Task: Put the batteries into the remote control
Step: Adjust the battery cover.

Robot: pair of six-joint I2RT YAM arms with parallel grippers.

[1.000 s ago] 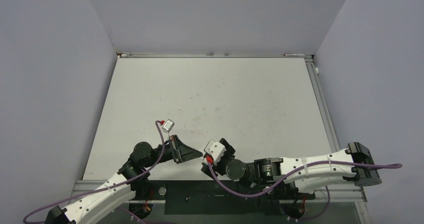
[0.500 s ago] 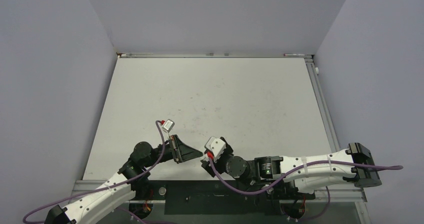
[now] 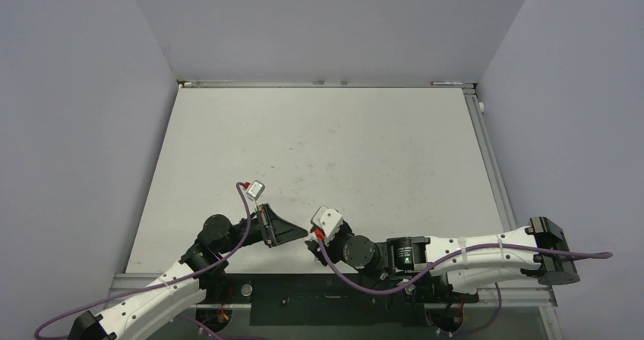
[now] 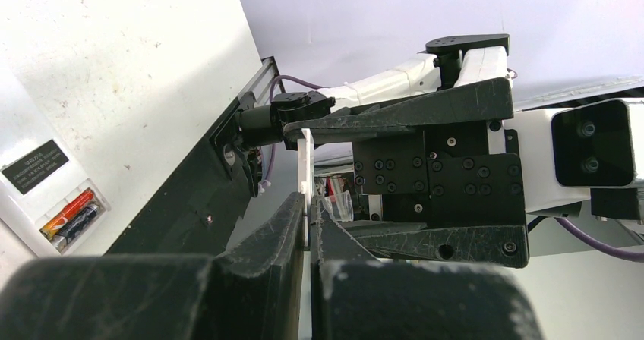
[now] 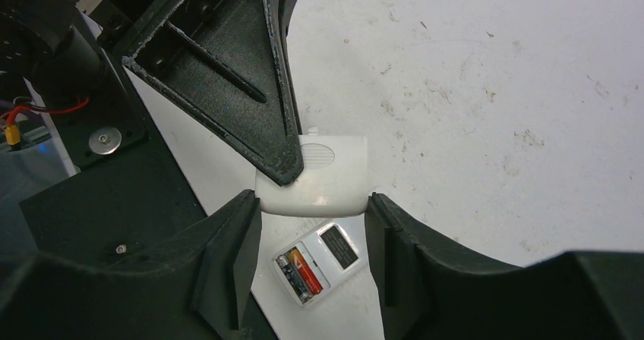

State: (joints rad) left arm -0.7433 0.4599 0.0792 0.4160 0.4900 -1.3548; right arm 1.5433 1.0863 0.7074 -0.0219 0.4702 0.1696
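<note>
The white remote control (image 5: pixel 334 253) lies back up on the table near its front edge. Its compartment is open and holds two batteries (image 5: pixel 298 272), one orange and one dark. It also shows in the left wrist view (image 4: pixel 38 181) with the batteries (image 4: pixel 74 212). Above it hangs a white battery cover (image 5: pixel 319 181). My left gripper (image 4: pixel 307 203) is shut on the cover's thin edge (image 4: pixel 305 165). My right gripper (image 5: pixel 313 202) has its jaws against the cover's two sides. In the top view both grippers meet (image 3: pixel 307 237) and hide the remote.
The black base plate (image 5: pixel 91 196) and the table's front edge lie just in front of the remote. The white table (image 3: pixel 326 143) stretches away beyond, walled on three sides. The white camera box (image 3: pixel 328 220) rides on my right wrist.
My right gripper has moved a little forward, still at the left gripper's tip. The left arm has held still.
</note>
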